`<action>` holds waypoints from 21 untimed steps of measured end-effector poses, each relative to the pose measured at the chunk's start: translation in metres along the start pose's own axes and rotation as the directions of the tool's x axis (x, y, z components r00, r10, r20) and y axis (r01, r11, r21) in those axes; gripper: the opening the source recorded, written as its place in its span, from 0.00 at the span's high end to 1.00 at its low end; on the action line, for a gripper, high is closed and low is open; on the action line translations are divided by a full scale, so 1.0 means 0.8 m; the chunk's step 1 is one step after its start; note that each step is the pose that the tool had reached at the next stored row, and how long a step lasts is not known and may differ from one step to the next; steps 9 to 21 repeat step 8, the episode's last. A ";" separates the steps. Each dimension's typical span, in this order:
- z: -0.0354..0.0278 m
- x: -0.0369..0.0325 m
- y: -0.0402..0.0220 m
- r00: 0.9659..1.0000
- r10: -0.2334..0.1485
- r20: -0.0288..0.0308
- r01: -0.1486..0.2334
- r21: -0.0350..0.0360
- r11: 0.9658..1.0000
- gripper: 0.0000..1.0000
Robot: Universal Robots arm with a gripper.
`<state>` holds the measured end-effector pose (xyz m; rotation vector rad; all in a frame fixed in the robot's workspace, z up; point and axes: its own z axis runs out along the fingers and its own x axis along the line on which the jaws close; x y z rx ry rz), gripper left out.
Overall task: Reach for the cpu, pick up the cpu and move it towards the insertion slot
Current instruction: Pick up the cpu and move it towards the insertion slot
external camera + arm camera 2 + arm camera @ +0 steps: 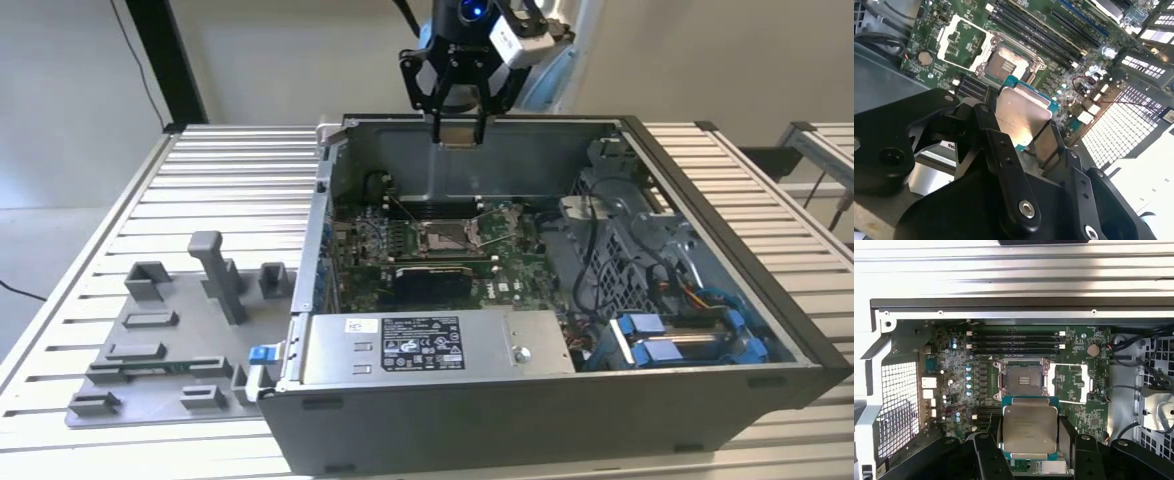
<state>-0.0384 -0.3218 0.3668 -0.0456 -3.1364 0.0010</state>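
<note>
— So, what is the claw (457, 132) doing?

— Its fingers (988, 450) are pinching the cpu (1030, 429) by its edges, silvery top showing in both wrist views. It hangs above the open computer case (747, 330).

— Where is the insertion slot (1024, 380)?

— Below the held chip, in the green motherboard (1054, 65), frame open, dark centre bare.

— Around that?

— On the exterior view's left, a grey plastic tray (147, 370) lies on the ribbed surface (240, 180).
</note>
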 end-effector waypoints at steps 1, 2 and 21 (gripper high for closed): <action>0.0000 0.0000 0.0000 1.000 0.000 0.000 0.000 0.000 1.000 1.00; 0.0001 0.0000 0.0000 1.000 0.000 0.000 0.000 0.000 1.000 1.00; 0.0001 0.0000 0.0000 1.000 0.000 0.000 0.000 0.000 1.000 1.00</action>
